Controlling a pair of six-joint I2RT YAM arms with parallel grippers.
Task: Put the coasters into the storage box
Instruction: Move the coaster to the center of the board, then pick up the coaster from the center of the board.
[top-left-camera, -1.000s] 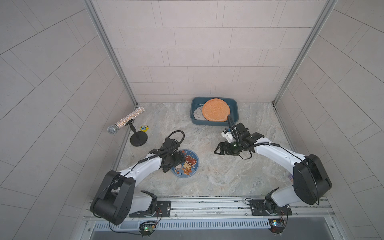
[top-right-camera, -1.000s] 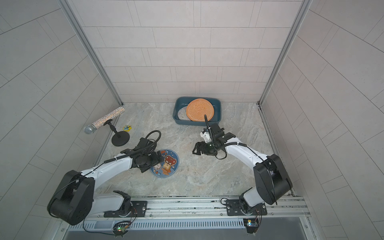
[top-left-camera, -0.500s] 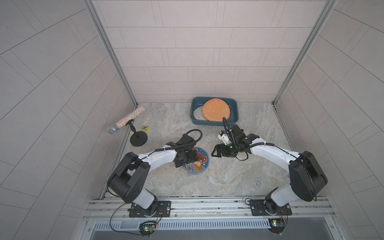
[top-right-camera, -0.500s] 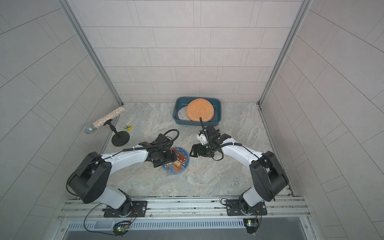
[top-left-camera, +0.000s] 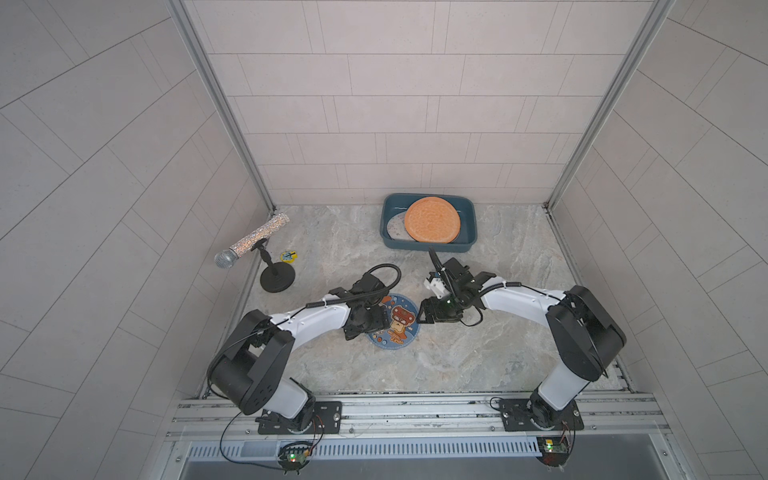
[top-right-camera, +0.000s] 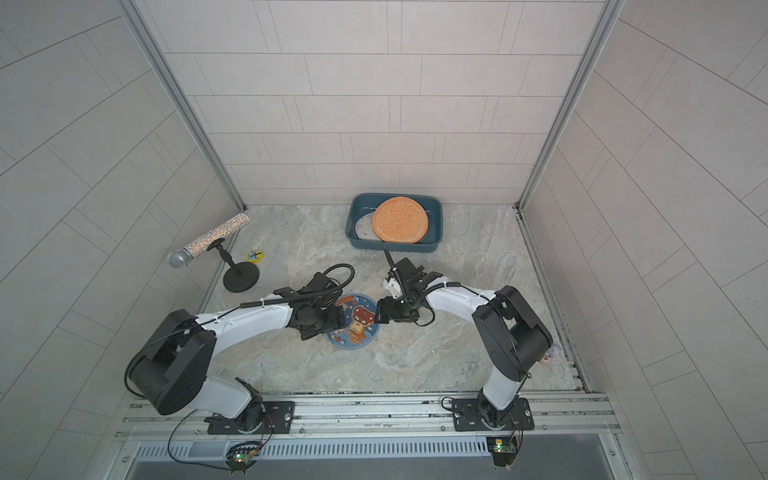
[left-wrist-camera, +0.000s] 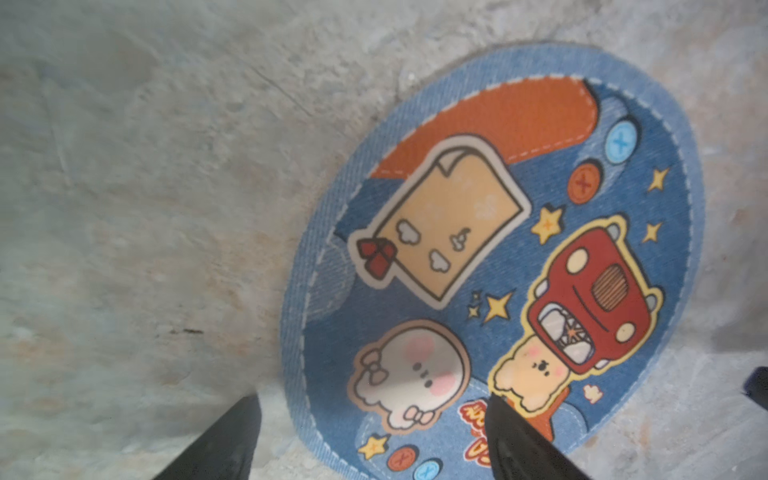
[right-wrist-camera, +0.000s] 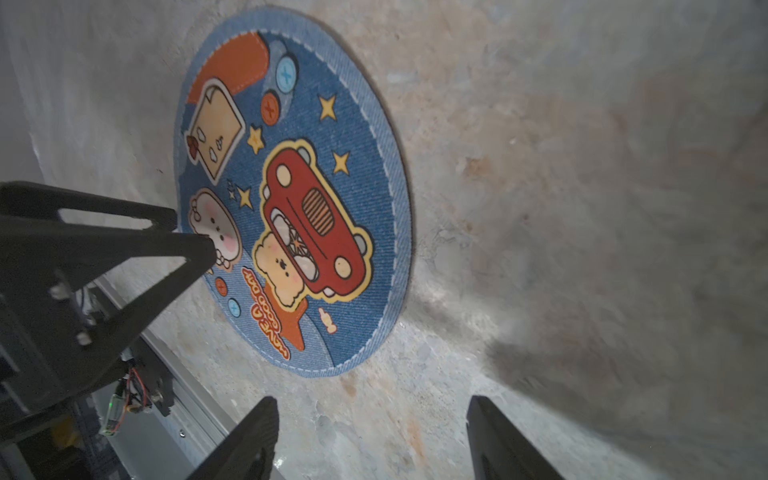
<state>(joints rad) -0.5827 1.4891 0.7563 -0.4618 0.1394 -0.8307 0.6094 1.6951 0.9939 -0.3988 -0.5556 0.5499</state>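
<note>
Both pairs of jaws stand apart. The left jaws straddle the rim of the blue coaster (left-wrist-camera: 498, 249), one fingertip (left-wrist-camera: 507, 436) over its printed face and its twin over bare bench (top-left-camera: 478, 357); whether either touches cannot be told. The right jaws hold nothing and hang just beside the disc's opposite edge, over the stone surface. In both top views the blue coaster (top-left-camera: 397, 324) (top-right-camera: 356, 322) lies flat near the middle of the bench. Being round, it has no long axis, but its print gives it a heading: the red car toward the back wall, the orange lettering toward the rail. The left arm (top-left-camera: 316, 320) covers its left edge. The storage box (top-left-camera: 415, 248) sits against the back wall, its long axis running across the bench, well apart from the blue coaster. In it the orange coaster (top-left-camera: 432, 219) lies atop a pale coaster (top-left-camera: 394, 226), of which only a sliver shows; how many lie beneath is hidden. The right arm (top-left-camera: 519, 301) lies with its wrist between the blue coaster and the box. Off to the left stand a glittery microphone (top-left-camera: 251, 241) on its black stand (top-left-camera: 277, 277) and a small yellow badge (top-left-camera: 288, 256).
</note>
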